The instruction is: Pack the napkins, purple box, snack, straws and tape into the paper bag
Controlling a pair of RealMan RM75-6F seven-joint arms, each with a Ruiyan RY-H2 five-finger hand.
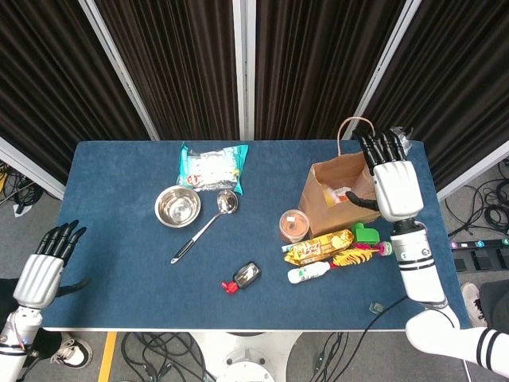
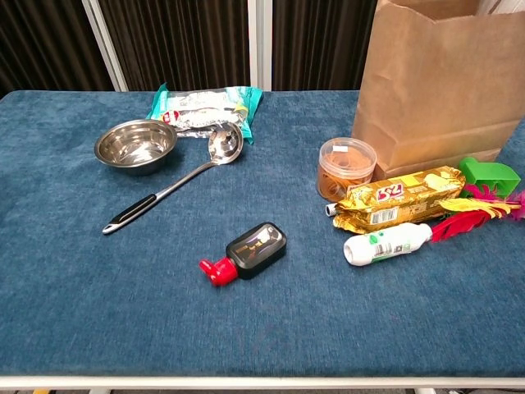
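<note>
The brown paper bag (image 1: 322,208) (image 2: 439,90) stands open at the table's right side. My right hand (image 1: 394,185) hovers over its right edge, fingers straight and holding nothing. Something yellow, likely the tape (image 1: 340,193), lies inside the bag. The gold snack packet (image 1: 318,247) (image 2: 398,199) lies in front of the bag, with the pink and yellow feathers (image 1: 358,256) (image 2: 476,215) beside it. The teal napkin pack (image 1: 212,165) (image 2: 205,107) is at the table's back. My left hand (image 1: 46,263) hangs off the table's left edge, fingers extended. I see no purple box.
A steel bowl (image 1: 176,206) (image 2: 136,146) and a ladle (image 1: 205,226) (image 2: 172,187) lie left of centre. A round tub (image 1: 293,225) (image 2: 346,168), a white bottle (image 1: 308,273) (image 2: 387,244), a green piece (image 1: 367,233) (image 2: 488,175) and a black-and-red item (image 1: 242,277) (image 2: 246,251) lie near the bag.
</note>
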